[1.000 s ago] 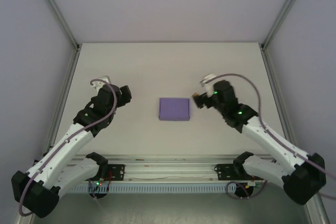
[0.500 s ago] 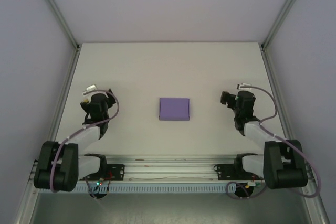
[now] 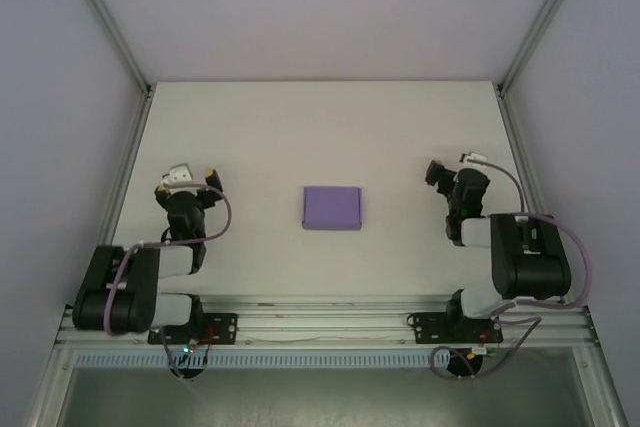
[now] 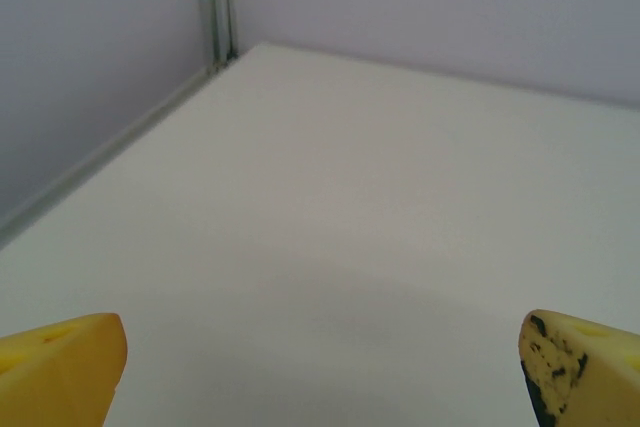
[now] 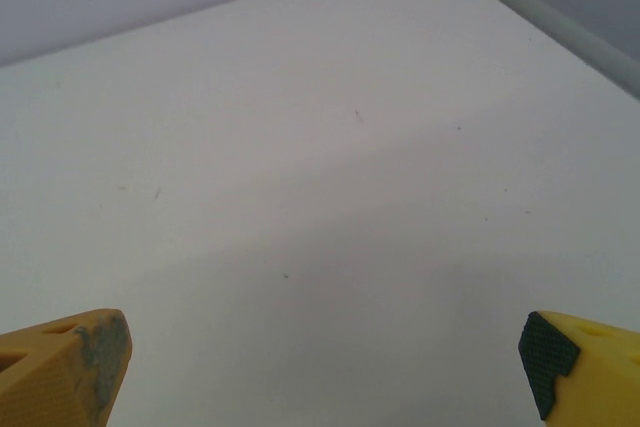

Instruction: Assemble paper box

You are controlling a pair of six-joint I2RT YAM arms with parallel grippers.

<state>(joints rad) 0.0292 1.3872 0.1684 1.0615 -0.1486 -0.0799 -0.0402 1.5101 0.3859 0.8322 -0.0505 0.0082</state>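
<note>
**Paper box.** In the top view the paper box (image 3: 332, 208) lies flat on the white tabletop (image 3: 330, 127), at the centre of the frame and slightly below mid-height. It shows as a closed lavender rectangle. Its long axis runs left to right across the frame, parallel to the near edge of the tabletop, and its short axis runs top to bottom. Its edges sit square to the frame. A darker strip runs along its lower edge. Which end is the opening cannot be told.

**Left claw.** In the top view the left claw (image 3: 186, 179) sits at the left of the frame, above its folded arm and well apart from the box. In the left wrist view the left claw (image 4: 320, 372) stands fully spread. Its two yellow fingertips (image 4: 62, 367) occupy the lower corners of the frame, with bare tabletop between them. It holds nothing.

**Right claw.** In the top view the right claw (image 3: 448, 176) sits at the right of the frame, level with the left claw and well apart from the box. In the right wrist view the right claw (image 5: 325, 372) is likewise spread wide. Its yellow fingertips (image 5: 65, 362) occupy the lower corners, with bare tabletop between them. It grips nothing.

The box lies between the two claws and touches neither.
</note>
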